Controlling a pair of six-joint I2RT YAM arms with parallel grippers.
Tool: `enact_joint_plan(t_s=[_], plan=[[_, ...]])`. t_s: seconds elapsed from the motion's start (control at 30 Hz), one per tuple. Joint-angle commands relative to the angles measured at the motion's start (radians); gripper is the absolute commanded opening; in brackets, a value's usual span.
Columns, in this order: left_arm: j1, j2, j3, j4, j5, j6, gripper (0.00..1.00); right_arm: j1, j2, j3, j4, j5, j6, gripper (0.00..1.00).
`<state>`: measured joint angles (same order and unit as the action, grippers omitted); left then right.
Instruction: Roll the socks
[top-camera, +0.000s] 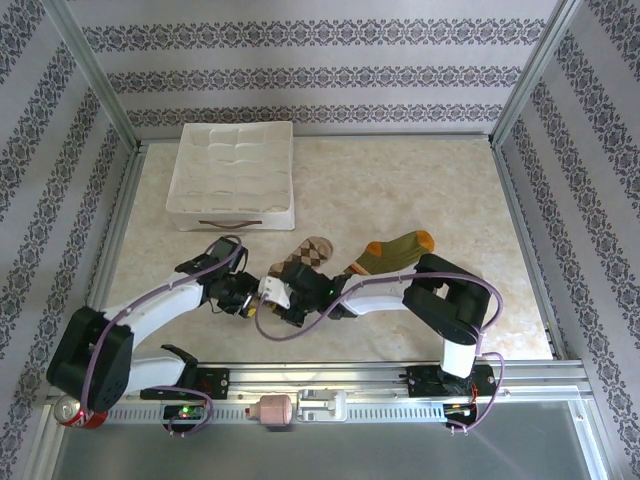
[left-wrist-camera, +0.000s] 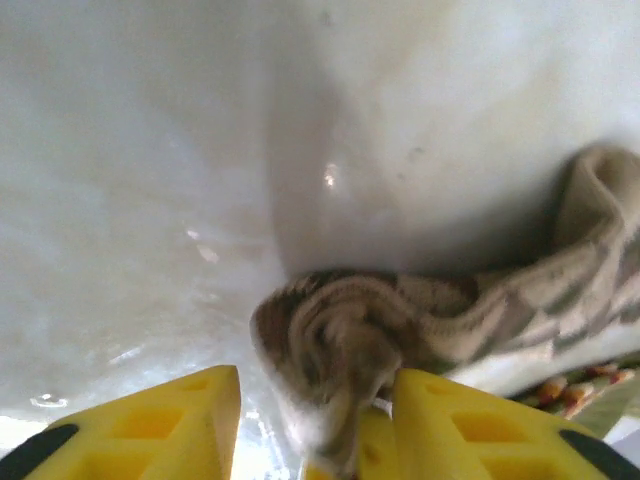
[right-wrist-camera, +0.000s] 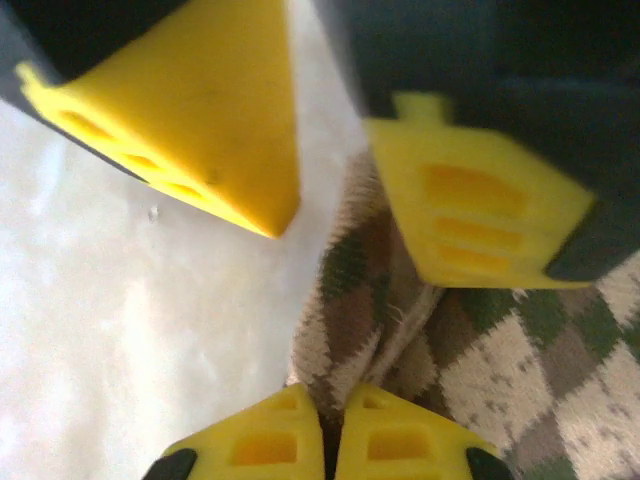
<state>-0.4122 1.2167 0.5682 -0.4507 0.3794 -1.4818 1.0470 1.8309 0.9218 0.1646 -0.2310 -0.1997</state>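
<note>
Argyle sock near worktop front edge, pinched by clenched right pincer, rolled end straddled by released left pincer.

2 socks, 1 white box, perhaps 1 can

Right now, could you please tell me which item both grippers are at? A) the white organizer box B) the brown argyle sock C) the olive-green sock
B: the left gripper and right gripper meet at the brown argyle sock, at its rolled end, the right gripper shut on it.
</note>
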Motion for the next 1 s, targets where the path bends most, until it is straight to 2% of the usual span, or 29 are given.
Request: enact_joint_plan(t_s=[0.0,0.07,0.13,0.2,0.43,0.63,0.73,0.97], plan=[[0.003,-0.072,-0.008,0.010,0.009,-0.014,0.58,-0.069,0.051,0.004,-0.105,-0.192,0.131,0.00],[0.003,-0.089,-0.020,0.024,0.010,-0.009,0.62,-0.100,0.065,0.013,-0.109,-0.270,0.166,0.00],[0.004,-0.103,-0.037,0.062,0.009,-0.001,0.62,-0.131,0.082,0.025,-0.115,-0.333,0.200,0.00],[0.004,-0.109,-0.061,0.115,0.019,0.004,0.56,-0.168,0.100,0.031,-0.104,-0.407,0.247,0.00],[0.003,-0.079,-0.120,0.317,0.028,0.055,0.48,-0.272,0.189,0.067,-0.100,-0.598,0.393,0.00],[0.003,0.013,-0.138,0.472,0.045,0.086,0.43,-0.318,0.234,0.082,-0.105,-0.666,0.462,0.00],[0.003,0.058,-0.135,0.509,0.049,0.097,0.38,-0.335,0.261,0.088,-0.095,-0.697,0.504,0.00],[-0.009,0.167,-0.117,0.571,0.067,0.125,0.36,-0.358,0.300,0.098,-0.102,-0.744,0.542,0.00]])
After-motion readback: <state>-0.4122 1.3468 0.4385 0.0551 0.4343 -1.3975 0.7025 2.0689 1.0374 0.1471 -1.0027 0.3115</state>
